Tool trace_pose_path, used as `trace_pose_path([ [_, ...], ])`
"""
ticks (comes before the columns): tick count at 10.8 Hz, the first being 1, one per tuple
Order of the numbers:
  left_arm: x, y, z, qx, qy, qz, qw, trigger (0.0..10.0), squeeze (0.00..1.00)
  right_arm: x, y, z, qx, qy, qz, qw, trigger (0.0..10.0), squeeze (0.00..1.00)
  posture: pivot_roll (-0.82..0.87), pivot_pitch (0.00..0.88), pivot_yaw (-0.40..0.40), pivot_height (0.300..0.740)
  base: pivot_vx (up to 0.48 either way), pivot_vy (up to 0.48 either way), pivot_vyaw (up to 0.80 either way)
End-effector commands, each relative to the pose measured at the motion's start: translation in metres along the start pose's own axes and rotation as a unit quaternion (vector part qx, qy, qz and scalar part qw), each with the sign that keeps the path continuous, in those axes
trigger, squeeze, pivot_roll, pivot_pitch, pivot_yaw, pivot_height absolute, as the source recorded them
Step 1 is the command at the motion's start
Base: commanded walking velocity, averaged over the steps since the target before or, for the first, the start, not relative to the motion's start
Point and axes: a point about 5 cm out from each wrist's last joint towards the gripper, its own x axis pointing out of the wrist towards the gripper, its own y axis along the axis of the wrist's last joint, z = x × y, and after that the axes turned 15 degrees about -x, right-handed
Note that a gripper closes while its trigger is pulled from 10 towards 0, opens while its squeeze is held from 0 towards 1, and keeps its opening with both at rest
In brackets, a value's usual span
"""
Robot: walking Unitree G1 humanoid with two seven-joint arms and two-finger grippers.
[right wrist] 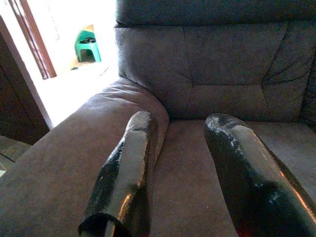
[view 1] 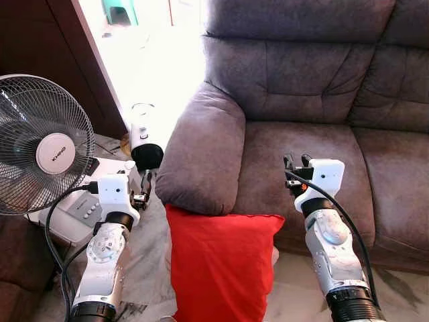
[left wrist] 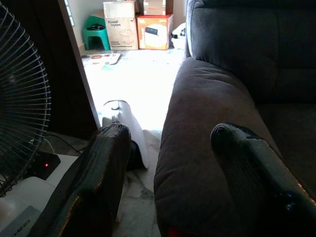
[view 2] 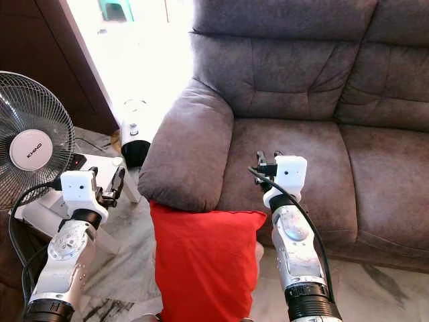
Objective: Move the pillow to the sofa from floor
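Marble floor (view 1: 288, 282) in front of grey sofa (view 1: 322, 100), bright doorway at back left. Red pillow (view 1: 218, 265) stands upright on floor, top edge touching underside of sofa armrest (view 1: 201, 151) and front of seat. Left gripper (view 1: 143, 190) raised beside armrest's outer side, fingers apart, holding nothing; fan (view 1: 40, 144) and white heater (view 1: 144, 137) crowd that side, narrow gap between. Right gripper (view 1: 298, 171) raised over seat front edge, fingers (right wrist: 128, 173) spread, empty. Pillow sits between both arms, neither touching it. Seat cushion (view 1: 301, 161) bare and wide. Green stool (left wrist: 96, 35) and boxes (left wrist: 138, 22) far back.
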Motion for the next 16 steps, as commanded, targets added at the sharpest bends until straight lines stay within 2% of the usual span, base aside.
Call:
trace_pose_path([
  [1,-0.0022,0.0012,-0.0014,0.009,0.004,0.002,1.000,10.0,0.00,-0.0007,-0.0020,-0.0015,0.000,0.004,-0.006,1.000,10.0,0.00,0.09,0.161,0.024,0.714,0.000,0.000,0.00],
  [5,-0.0023,0.0016,-0.0004,0.008,0.003,0.003,1.000,10.0,0.00,-0.0015,-0.0025,-0.0024,0.000,0.005,-0.007,1.000,10.0,0.00,0.09,0.166,0.023,0.714,0.000,0.000,0.00],
  [12,-0.0015,0.0014,0.0001,0.007,0.004,0.003,1.000,10.0,0.00,-0.0008,-0.0026,-0.0025,-0.001,0.006,-0.008,1.000,10.0,0.00,0.09,0.168,0.020,0.594,0.000,0.000,0.00],
  [16,-0.0007,0.0027,-0.0008,0.008,0.006,0.005,1.000,10.0,0.00,-0.0007,-0.0040,-0.0028,0.001,0.006,-0.012,1.000,10.0,0.00,0.09,0.170,0.020,0.589,0.000,0.000,0.00],
])
